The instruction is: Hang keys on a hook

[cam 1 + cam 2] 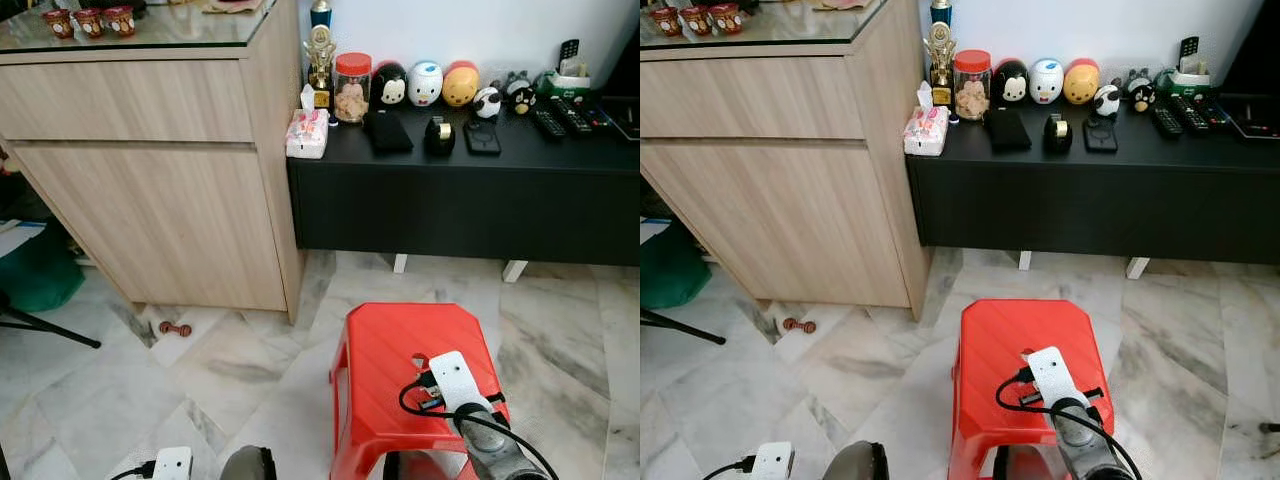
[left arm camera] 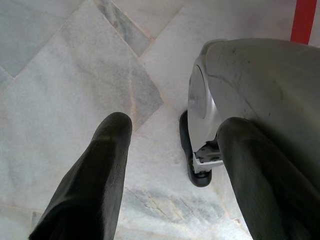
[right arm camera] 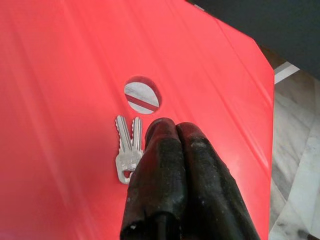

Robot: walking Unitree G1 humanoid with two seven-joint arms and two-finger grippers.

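Note:
Two silver keys lie flat on the top of a red plastic stool, just beside its round hole. My right gripper is low over the stool with its fingers pressed shut, their tips right next to the keys. The end of the keys that carries the ring is partly hidden by the fingers, so I cannot tell whether they grip it. The right wrist shows over the stool's near edge. My left gripper hangs open above the marble floor beside my leg.
A light wooden cabinet stands ahead on the left. A low black console with jars, figurines and remotes runs along the wall on the right. A small red object lies on the floor by the cabinet's foot.

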